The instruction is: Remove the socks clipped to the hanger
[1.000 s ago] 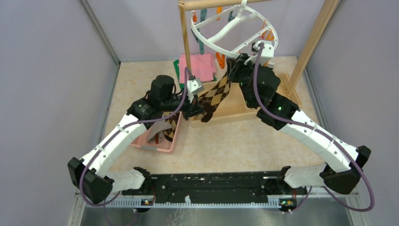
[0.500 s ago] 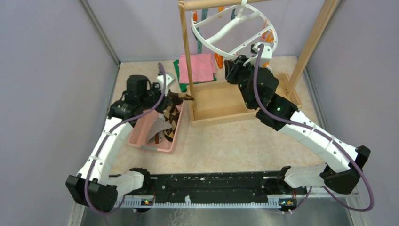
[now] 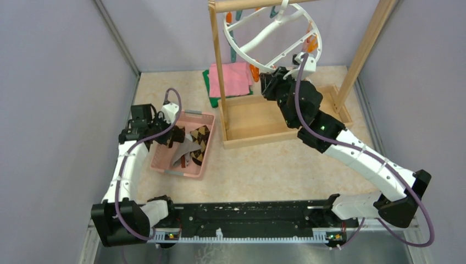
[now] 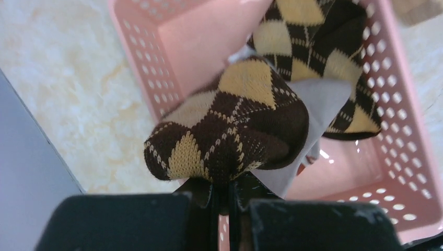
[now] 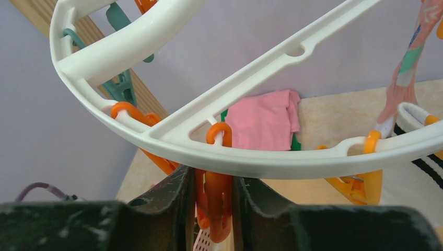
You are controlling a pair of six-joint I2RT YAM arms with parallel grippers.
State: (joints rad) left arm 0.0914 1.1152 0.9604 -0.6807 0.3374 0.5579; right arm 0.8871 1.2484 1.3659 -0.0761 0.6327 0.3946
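Over the pink perforated plastic basket (image 4: 407, 130), the left gripper (image 4: 224, 197) is pinched tight on one brown-and-tan argyle sock (image 4: 230, 125), whose gripped end is hidden between the fingers. Below it in the basket lie one more argyle sock (image 4: 324, 57) and one pale grey sock (image 4: 319, 102), both partly covered. Up at the large white plastic ring hanger (image 5: 251, 164), the right gripper (image 5: 211, 180) is slightly open around one orange plastic clip (image 5: 218, 209), its lower tip cut off. One white sock with a dark-striped cuff (image 5: 426, 151) shows under the ring, mostly out of view. Other orange and teal clips overlap too much to count.
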